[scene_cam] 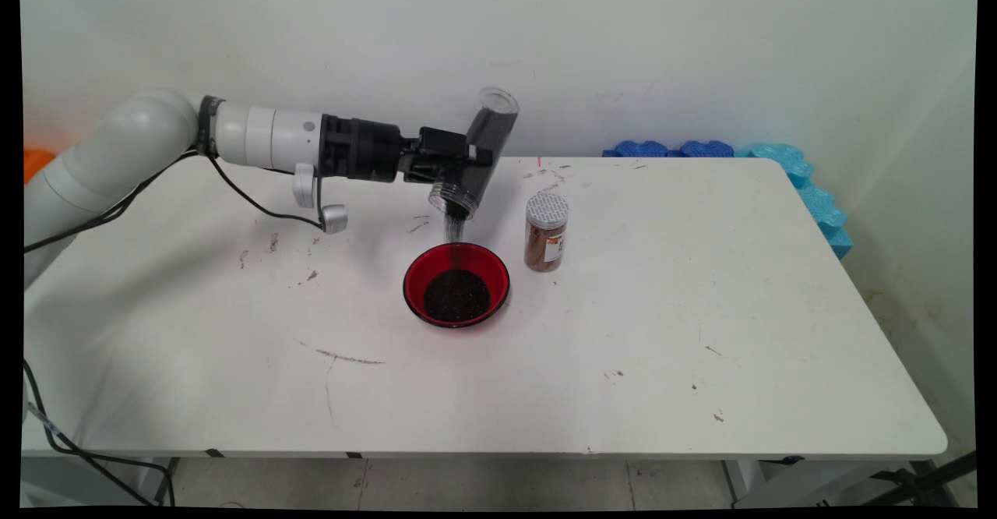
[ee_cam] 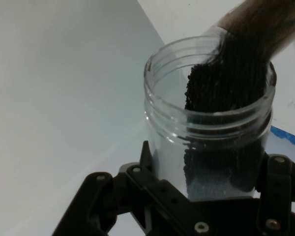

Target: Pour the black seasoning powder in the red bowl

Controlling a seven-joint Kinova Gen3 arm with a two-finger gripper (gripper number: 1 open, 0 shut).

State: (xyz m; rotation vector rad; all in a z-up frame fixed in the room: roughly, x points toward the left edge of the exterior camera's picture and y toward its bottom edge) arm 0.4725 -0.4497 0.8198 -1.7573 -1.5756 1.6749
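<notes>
Clear plastic jar [scene_cam: 478,154], clamped in the gripper [scene_cam: 466,162] above frame centre, streams dark granules [scene_cam: 454,230] into the red bowl [scene_cam: 415,277] below; steeper tilt risks a surge scattering grains toward the nearby spice bottle [scene_cam: 546,232].

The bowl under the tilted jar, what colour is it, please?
Red bowl, seen best in the main view.
</notes>
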